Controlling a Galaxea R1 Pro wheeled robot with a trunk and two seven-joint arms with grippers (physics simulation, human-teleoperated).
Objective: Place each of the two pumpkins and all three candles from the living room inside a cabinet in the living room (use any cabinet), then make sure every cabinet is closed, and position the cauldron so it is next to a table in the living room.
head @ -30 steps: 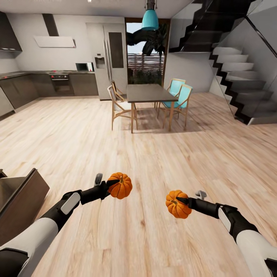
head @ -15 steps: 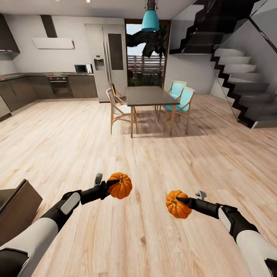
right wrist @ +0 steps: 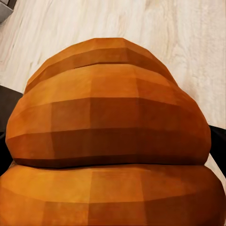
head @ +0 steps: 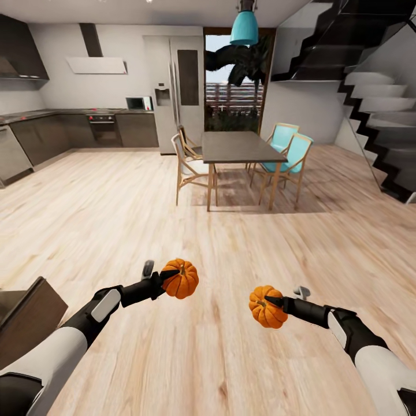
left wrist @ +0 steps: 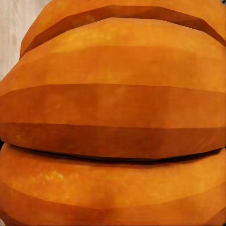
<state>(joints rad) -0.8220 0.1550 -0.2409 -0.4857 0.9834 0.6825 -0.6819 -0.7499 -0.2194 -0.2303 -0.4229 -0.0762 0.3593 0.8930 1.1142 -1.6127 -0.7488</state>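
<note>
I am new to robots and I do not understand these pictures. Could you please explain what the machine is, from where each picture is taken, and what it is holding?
This is a simulated wheeled robot with two arms, steered by a person. The big picture comes from a camera on its head, looking forward and down over both arms. The left gripper is shut on one orange pumpkin, and the right gripper is shut on a second pumpkin; both are carried above a pale wooden floor. Farther away stand a dining table with chairs, a kitchen and a staircase. At the lower left edge is a corner of dark brown furniture.

The two orange close-ups come from cameras near each gripper: the left wrist sees its pumpkin, the right wrist its own.
</note>
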